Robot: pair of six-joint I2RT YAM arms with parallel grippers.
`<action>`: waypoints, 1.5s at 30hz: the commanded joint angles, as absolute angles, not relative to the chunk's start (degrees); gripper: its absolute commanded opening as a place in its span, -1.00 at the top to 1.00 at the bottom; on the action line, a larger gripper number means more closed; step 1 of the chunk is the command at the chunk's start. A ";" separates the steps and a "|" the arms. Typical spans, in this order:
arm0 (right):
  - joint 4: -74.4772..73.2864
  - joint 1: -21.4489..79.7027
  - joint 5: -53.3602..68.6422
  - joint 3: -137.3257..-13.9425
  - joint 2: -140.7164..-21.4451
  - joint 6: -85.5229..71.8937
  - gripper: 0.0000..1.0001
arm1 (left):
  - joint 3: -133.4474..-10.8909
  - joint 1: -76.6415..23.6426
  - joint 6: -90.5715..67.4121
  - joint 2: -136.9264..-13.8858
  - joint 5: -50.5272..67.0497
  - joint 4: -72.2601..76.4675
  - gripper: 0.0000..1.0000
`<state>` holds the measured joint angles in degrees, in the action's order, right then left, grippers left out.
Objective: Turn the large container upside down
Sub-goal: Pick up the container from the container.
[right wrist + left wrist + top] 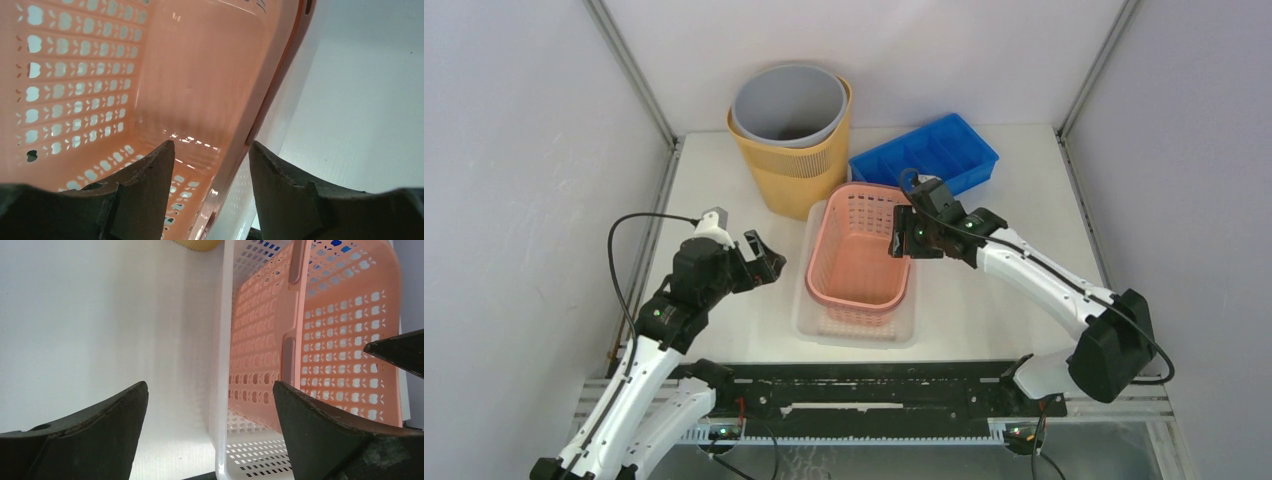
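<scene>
Overhead view. My right jaws [903,236] stand astride the right-hand wall of the pink basket [854,262], near its far right corner. One finger is inside the basket and the other outside. The jaws are parted with the wall between them and are not clamped on it.

Right wrist view. The right jaws [212,150] frame the basket's rim. The inner finger [150,175] hangs over the perforated pink interior [100,75], clear of the wall. The outer finger [285,180] lies just beside the rim's outer edge. I cannot tell whether it touches.

Overhead view, left. My left jaws [769,258] are spread wide and hold nothing. They sit to the left of the pink basket, apart from it and pointing toward it.

Left wrist view. The left jaws [210,387] look along the desk [100,315] at the basket's left wall [340,340], with bare desk and the white basket's side between the fingers and that wall.

Containers. The pink basket stands upright, mouth up, nested inside a white slotted basket [856,337] at the middle of the desk [714,185]. The white basket's rim shows around it on the near and left sides. Behind them a grey bin [789,100] sits nested in a yellow ribbed basket [794,178]. To their right lies a blue tray [924,155] with dividers, close to the pink basket's far right corner.
</scene>
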<state>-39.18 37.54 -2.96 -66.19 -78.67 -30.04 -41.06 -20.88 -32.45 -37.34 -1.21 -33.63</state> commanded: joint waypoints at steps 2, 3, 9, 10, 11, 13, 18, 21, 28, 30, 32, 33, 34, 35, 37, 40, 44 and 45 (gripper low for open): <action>-37.66 38.14 -4.14 -69.70 -80.81 -28.84 -0.24 | -44.22 -21.23 -30.85 -36.87 -1.65 -31.91 -1.00; -37.82 38.16 -4.29 -69.96 -81.12 -28.73 -0.14 | -44.21 -21.24 -30.85 -36.94 -1.67 -31.93 -1.00; -37.75 38.14 -3.67 -70.40 -82.76 -27.99 0.43 | -43.86 -21.34 -30.85 -36.78 -1.80 -32.01 -1.00; -37.83 38.14 -3.63 -70.40 -82.79 -27.93 0.58 | -43.85 -21.36 -30.79 -36.78 -1.84 -32.02 -1.00; -37.83 38.14 -3.66 -71.50 -82.61 -27.79 0.69 | -43.86 -21.36 -30.77 -36.82 -1.79 -32.04 -1.00; -37.98 38.14 -3.69 -72.67 -82.11 -27.35 0.91 | -43.85 -21.30 -30.76 -36.91 -1.92 -31.99 -1.00; -40.16 38.14 -4.64 -75.98 -79.35 -25.30 1.00 | -43.94 -21.43 -30.72 -37.00 -2.06 -31.99 -1.00; -41.71 37.85 -6.11 -78.38 -76.37 -24.21 1.00 | -43.92 -21.43 -30.71 -36.88 -2.20 -32.00 -1.00; -50.29 34.33 -12.38 -83.71 -69.63 -20.78 1.00 | -43.90 -21.49 -30.75 -36.89 -2.04 -32.00 -1.00; -54.00 33.26 -15.96 -84.59 -68.79 -20.12 1.00 | -43.91 -21.55 -30.83 -36.99 -1.89 -32.02 -1.00; -57.13 32.82 -21.07 -84.50 -68.06 -20.12 1.00 | -43.98 -21.47 -30.87 -37.15 -1.71 -31.84 -1.00; -58.41 32.60 -23.85 -84.28 -67.81 -20.13 1.00 | -43.96 -21.49 -30.84 -37.22 -1.60 -31.84 -1.00; -59.31 32.34 -26.31 -84.10 -67.63 -20.06 1.00 | -43.95 -21.50 -30.85 -37.20 -1.50 -31.74 -1.00; -59.85 32.01 -28.56 -83.89 -67.52 -19.90 1.00 | -43.99 -21.56 -30.85 -37.30 -1.44 -31.75 -1.00; -60.60 31.11 -31.99 -83.89 -67.65 -19.30 1.00 | -44.02 -21.62 -30.85 -37.39 -1.20 -31.77 -1.00; -62.34 29.40 -34.97 -85.26 -68.53 -17.94 1.00 | -43.99 -21.85 -30.70 -37.35 -0.98 -31.73 -1.00; -67.07 27.59 -39.00 -88.92 -70.79 -16.65 1.00 | -43.90 -21.87 -30.76 -36.93 -0.45 -31.61 -1.00; -68.34 27.22 -39.87 -90.28 -71.48 -16.17 1.00 | -43.94 -21.88 -30.76 -36.76 -0.27 -31.37 -1.00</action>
